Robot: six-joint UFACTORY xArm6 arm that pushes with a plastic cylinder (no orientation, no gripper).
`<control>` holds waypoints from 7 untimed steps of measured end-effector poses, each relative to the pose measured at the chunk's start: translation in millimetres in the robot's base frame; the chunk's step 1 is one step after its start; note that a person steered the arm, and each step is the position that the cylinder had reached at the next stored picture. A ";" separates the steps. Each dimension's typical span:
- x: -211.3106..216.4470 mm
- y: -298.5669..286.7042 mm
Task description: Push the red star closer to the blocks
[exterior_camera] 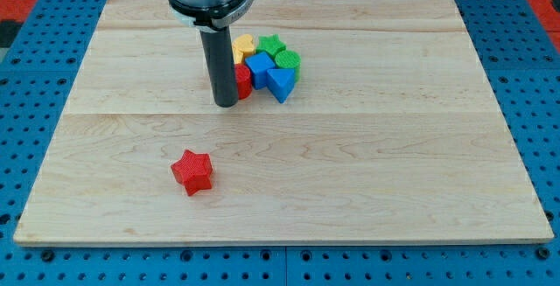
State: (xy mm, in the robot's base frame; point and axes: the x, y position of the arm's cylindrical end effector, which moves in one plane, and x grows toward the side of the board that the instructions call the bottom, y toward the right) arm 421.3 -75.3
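A red star (pixel 192 171) is seen on the desk (pixel 367 172), which is of pale wood with a fine lengthwise grain. A cluster is made up of a red block (pixel 242 81), a yellow block (pixel 242 48), a green star (pixel 271 44), a green block (pixel 289 59), a blue cube (pixel 258 67) and a blue triangle (pixel 281 84). The rod (pixel 221 63) is coloured dark grey to black. A blue base (pixel 35 76) patterned with rows of holes is shown around the desk.

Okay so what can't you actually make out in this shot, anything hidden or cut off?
- Red block in the camera view: left part hidden behind my rod, though its round shape can be told.
- Yellow block: partly covered by the rod and the blue cube.
- Green blocks: packed behind the blue ones, outlines unclear.
- Arm above the rod: cut off by the view's top.
- My tip: whether it touches the red block is unclear.

The red star shows fully.
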 end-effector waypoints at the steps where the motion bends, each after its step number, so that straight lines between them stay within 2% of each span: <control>1: 12.3 -3.4; 3: 47.4 -54.2; 4: 84.6 -66.5; 6: 138.2 -62.9; 7: 139.1 -30.5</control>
State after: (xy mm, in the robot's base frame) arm 560.4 -105.8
